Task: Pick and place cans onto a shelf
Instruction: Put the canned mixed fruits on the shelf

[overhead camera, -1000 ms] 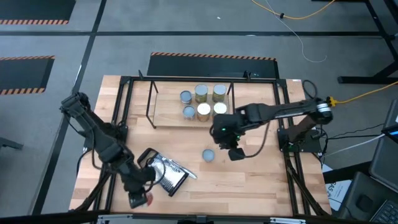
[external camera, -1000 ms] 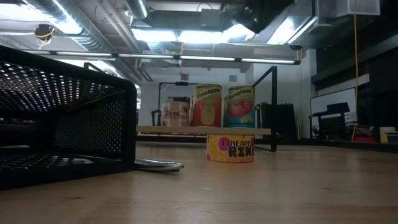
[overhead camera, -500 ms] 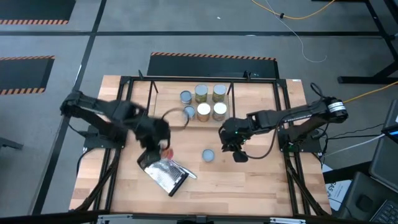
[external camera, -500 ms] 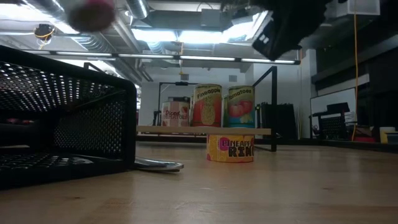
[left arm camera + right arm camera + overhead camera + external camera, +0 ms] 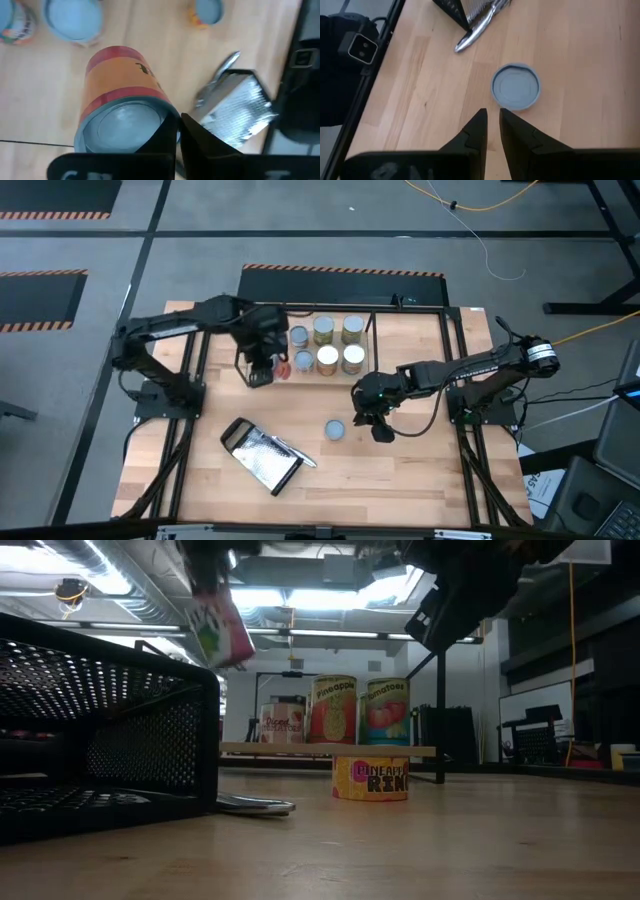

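— Scanning from biggest down: found a wooden table [image 5: 420, 480], with the black-rod shelf [image 5: 300, 749] on its far half.

— Found the arms where?

— Spotted the left gripper [image 5: 266, 370] raised over the shelf's left end, fingers [image 5: 165, 132] pinched tight on the rim of a tilted orange-red can [image 5: 122, 85]. Spotted the right gripper [image 5: 491, 116] above bare table, fingers narrowly parted, gripping nothing.

— And lying loose?

— Saw a metal grater [image 5: 265, 458] flat near the table's front. Counted six cans [image 5: 326, 345] upright on the shelf board, two rows of three. Noticed one short blue-topped can [image 5: 515, 86] standing on the table, just beside the right gripper, not touching it.
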{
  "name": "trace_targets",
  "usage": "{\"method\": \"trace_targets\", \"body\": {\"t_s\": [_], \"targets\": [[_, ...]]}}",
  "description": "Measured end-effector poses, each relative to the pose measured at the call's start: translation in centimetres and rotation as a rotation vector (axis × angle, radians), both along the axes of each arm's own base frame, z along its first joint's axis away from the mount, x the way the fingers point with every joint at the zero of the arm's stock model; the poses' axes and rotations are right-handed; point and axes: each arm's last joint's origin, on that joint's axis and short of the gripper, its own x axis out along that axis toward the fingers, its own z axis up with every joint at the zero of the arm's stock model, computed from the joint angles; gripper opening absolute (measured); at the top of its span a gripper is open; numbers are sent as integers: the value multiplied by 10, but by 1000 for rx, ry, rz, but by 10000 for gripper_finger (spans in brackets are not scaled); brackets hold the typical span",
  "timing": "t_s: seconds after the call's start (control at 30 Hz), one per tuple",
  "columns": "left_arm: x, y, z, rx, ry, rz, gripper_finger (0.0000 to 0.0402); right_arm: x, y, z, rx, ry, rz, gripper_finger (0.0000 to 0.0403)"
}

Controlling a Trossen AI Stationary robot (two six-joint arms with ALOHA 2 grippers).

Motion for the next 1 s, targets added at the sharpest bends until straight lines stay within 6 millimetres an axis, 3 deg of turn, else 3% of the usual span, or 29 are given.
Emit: {"method": "trace_targets", "body": {"t_s": [0.23,0.5,0.8,1.0], "targets": [[17,49,-38,90,145,-55,2,2,0,1,5,-22,-3,55],[17,93,-72,127,317,-94,2,2,0,2,17,-18,-18,55],[14,118,-88,125,348,-150,2,3,0,2,19,-28,-18,55],[11,128,-89,141,323,-139,2,4,0,3,21,-46,-18,55]]}}
